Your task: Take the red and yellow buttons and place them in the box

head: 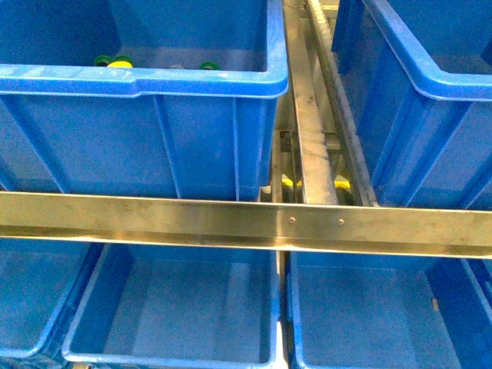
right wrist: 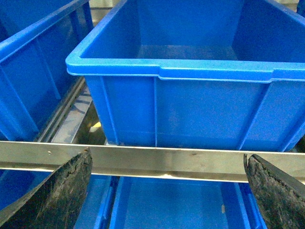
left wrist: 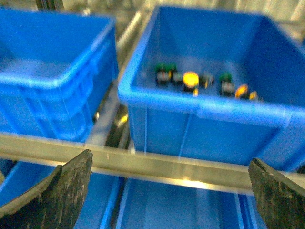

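The left pincer (left wrist: 170, 158) is spread wide, its 2 dark fingers (left wrist: 66, 191) far apart with nothing between them. Just past the tips a steel rail (left wrist: 157, 164) runs crosswise. Beyond the rail stands the button crate (left wrist: 162, 95). The picture is blurred, but on its floor near the front wall lie a yellow button (left wrist: 190, 79) and, apart from it, a second yellow button (left wrist: 242, 90), with green buttons (left wrist: 164, 74) and dark bits among them. A neighbour crate (left wrist: 47, 81) stands just beside, a narrow gap between the 2.

The right pincer (right wrist: 167, 155) is spread as wide and grips nothing; the same rail crosses just past its fingertips (right wrist: 81, 167). Beyond that rail stands the right crate (right wrist: 167, 71), and below the rail lies a low crate (right wrist: 176, 205).

In the front view the button crate sits at 11 o'clock, a yellow button showing just over its near rim, green buttons on either side of it. The right crate is at 1 o'clock, and steel beams run between the 2 toward 12 o'clock. The rail crosses from 9 to 3 o'clock. Under it, low crates lie at 7, 6 and 5 o'clock.
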Robot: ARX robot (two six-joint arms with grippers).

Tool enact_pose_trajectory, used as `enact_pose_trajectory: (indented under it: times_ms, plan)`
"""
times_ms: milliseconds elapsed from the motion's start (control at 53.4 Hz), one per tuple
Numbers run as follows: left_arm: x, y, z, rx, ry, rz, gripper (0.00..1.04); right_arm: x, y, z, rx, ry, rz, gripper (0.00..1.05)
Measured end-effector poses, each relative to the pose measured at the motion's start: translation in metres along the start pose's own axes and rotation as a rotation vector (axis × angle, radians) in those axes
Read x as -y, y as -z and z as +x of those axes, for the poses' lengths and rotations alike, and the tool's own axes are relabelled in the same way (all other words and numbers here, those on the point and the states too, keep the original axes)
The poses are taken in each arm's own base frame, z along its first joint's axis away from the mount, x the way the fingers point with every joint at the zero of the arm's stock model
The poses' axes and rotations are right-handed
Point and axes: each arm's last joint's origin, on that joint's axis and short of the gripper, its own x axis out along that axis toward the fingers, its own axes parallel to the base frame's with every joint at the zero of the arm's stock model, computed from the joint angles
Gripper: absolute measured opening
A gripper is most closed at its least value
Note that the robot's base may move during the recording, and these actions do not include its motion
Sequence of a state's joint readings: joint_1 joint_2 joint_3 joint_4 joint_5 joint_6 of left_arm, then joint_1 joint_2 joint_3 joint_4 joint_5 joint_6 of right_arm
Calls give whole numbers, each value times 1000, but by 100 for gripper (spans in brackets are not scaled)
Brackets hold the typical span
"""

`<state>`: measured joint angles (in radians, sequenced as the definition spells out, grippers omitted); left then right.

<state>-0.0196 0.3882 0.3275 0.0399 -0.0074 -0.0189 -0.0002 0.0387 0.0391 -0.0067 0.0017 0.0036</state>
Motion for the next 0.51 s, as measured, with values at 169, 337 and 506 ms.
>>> enact_pose_trajectory:
  times_ms: [169, 337, 506]
  plan:
    - [6, -57, 43, 50, 3, -9, 97, 0, 0, 0, 0, 0, 0, 97]
    - [22, -84, 118, -43, -13, 10, 97, 0, 0, 0, 0, 0, 0, 97]
    - [36, -90, 179, -158, -65, 28, 97, 0, 0, 0, 0, 0, 0, 97]
